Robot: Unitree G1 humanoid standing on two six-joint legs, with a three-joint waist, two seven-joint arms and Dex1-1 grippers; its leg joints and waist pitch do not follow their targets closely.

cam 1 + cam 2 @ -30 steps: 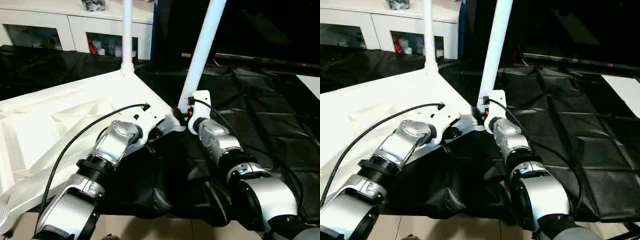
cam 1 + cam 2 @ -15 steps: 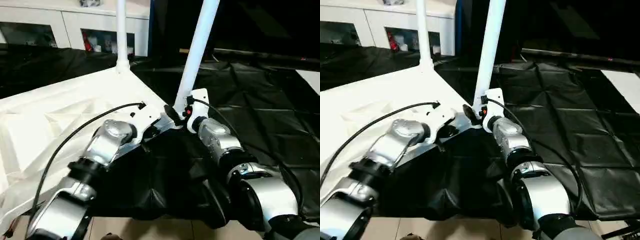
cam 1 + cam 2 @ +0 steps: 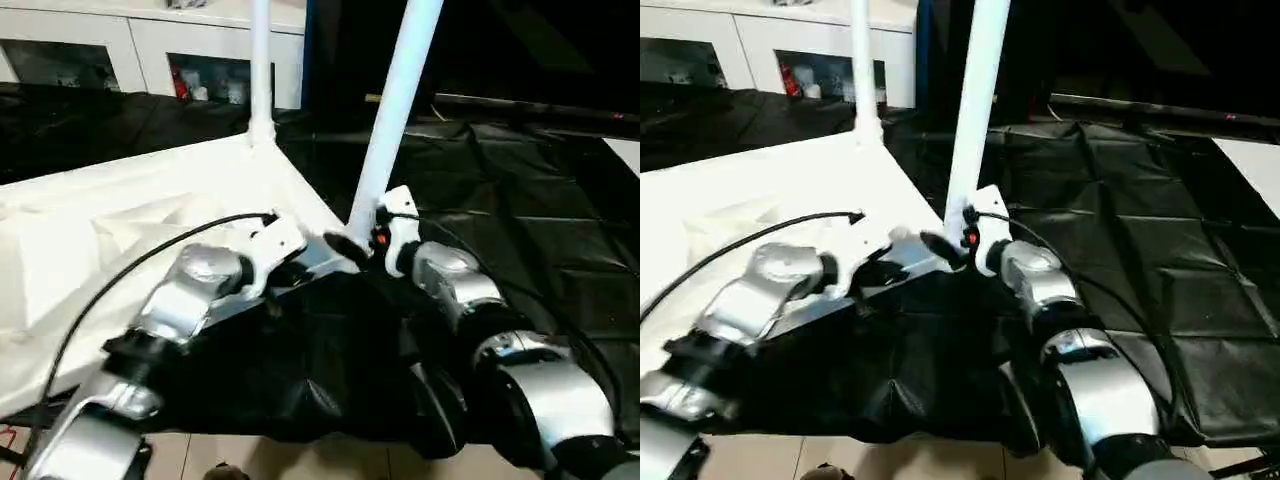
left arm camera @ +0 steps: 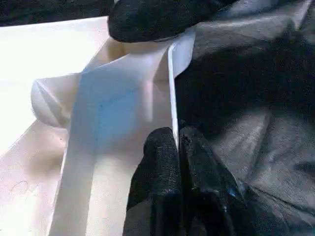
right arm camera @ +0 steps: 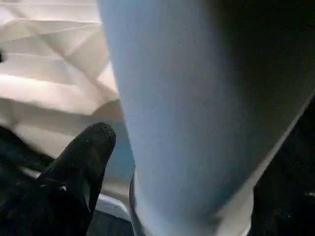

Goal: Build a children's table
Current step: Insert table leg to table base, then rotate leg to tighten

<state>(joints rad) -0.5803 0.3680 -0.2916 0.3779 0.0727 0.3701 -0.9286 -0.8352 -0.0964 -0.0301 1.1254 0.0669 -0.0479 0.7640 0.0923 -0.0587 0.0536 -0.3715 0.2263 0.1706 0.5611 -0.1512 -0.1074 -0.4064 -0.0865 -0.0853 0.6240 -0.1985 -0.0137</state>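
The children's table top (image 3: 120,220) lies upside down on a black cloth, ribbed underside up. Two white legs stand upright in its corner sockets, a far leg (image 3: 261,70) and a near leg (image 3: 395,110). My left gripper (image 4: 176,142) is shut on the thin rim of the table top (image 4: 172,88) beside the near corner. My right gripper (image 3: 355,242) sits at the foot of the near leg (image 5: 197,108) with its jaws open. One of its black fingers (image 5: 83,162) stands just beside the leg; the other finger is hidden behind the leg.
A white cabinet with glass doors (image 3: 150,50) runs along the back. The black cloth (image 3: 520,180) spreads wrinkled to the right, with a white sheet (image 3: 628,152) at its far right edge. Bare tiled floor (image 3: 300,462) shows below the cloth's front edge.
The right gripper's jaws have spread apart at the foot of the near leg. The left gripper keeps its pinch on the rim. The head camera has shifted slightly.
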